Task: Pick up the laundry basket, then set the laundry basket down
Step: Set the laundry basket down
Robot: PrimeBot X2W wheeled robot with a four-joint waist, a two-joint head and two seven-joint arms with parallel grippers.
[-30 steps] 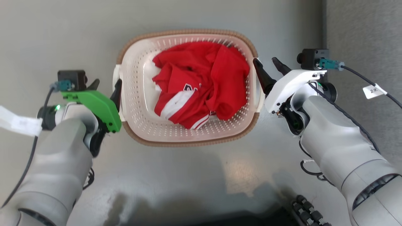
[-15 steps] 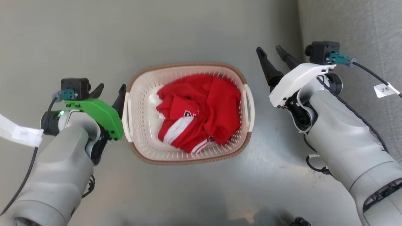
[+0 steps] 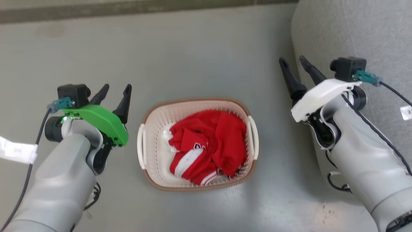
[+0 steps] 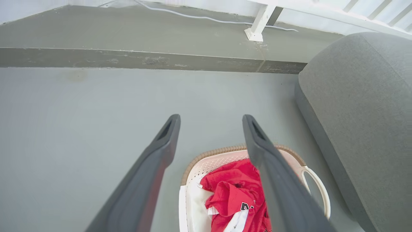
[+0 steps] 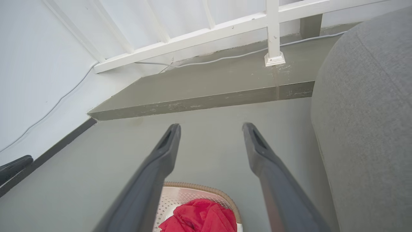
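The laundry basket (image 3: pixel 151 129), cream perforated plastic with a brown rim and white loop handles, stands on the grey floor with red clothes (image 3: pixel 209 145) inside. My left gripper (image 3: pixel 117 90), under its green cover, hangs open to the basket's left and apart from it. My right gripper (image 3: pixel 293 63), under its white cover, is open to the upper right, well clear of the handle. The left wrist view looks down between its open fingers (image 4: pixel 161 151) at the basket (image 4: pixel 199 164) below. In the right wrist view the basket's rim (image 5: pixel 199 187) lies at the bottom.
A grey upholstered seat (image 3: pixel 347 32) rises close on the right, behind my right arm. A low step (image 4: pixel 128 59) runs across the far side, with a white railing post (image 5: pixel 273 38) and a cable (image 4: pixel 206 17) on it. A white wall (image 5: pixel 38 64) stands at the left.
Both grippers have come away from the basket's handles. The basket now looks smaller and lower in the head view, since the camera has risen and shifted.
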